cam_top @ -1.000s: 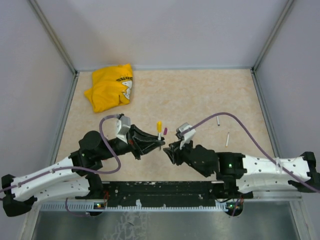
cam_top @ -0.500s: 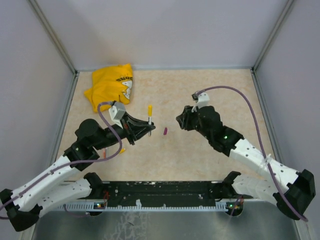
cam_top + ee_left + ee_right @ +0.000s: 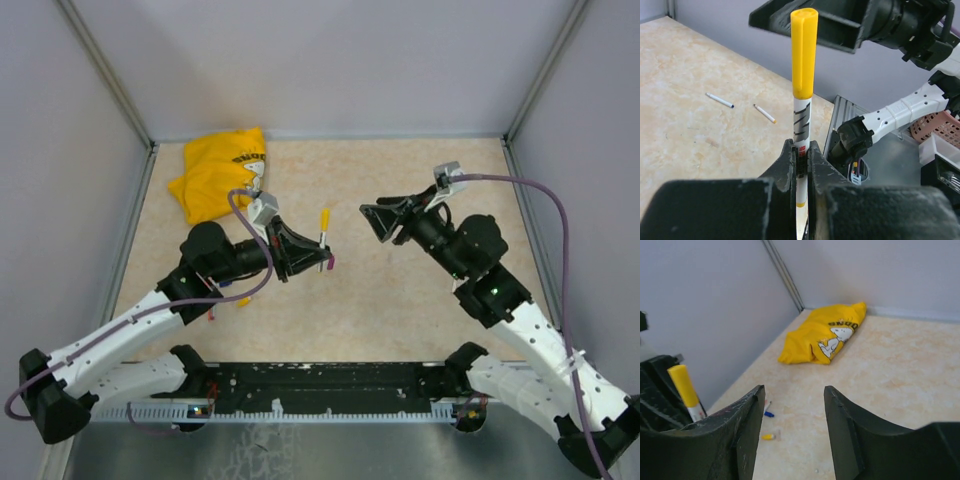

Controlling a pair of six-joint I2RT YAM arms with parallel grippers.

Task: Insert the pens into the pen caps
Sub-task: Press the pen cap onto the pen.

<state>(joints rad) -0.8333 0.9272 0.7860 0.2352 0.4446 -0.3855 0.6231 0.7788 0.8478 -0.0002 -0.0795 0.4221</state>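
The beige, marbled worktop [image 3: 390, 300] sits between pale grey walls. A crumpled yellow cloth with a cartoon print [image 3: 220, 175] lies in its far left corner. Both white-and-black arms reach in over the middle, and their tips face each other with a gap between them.

The right end effector [image 3: 374, 224] has its black fingers spread wide apart and holds nothing. In its own wrist view the cloth shows through the gap.

The left end effector [image 3: 318, 257] is clamped on a thin white pen with black markings [image 3: 801, 125]. It grips the pen low on the barrel and holds it upright above the worktop. A long yellow plastic cap [image 3: 804, 50] is seated on the pen's upper end.

Two more thin white pens [image 3: 720, 100] [image 3: 765, 113] lie loose on the worktop, near each other but not touching, on the right arm's side.

A tiny purple cap [image 3: 330, 262] shows just beside the left fingertips. A small blue cap [image 3: 769, 414] and a small yellow piece [image 3: 767, 436] lie close together on the worktop, on the left arm's side.
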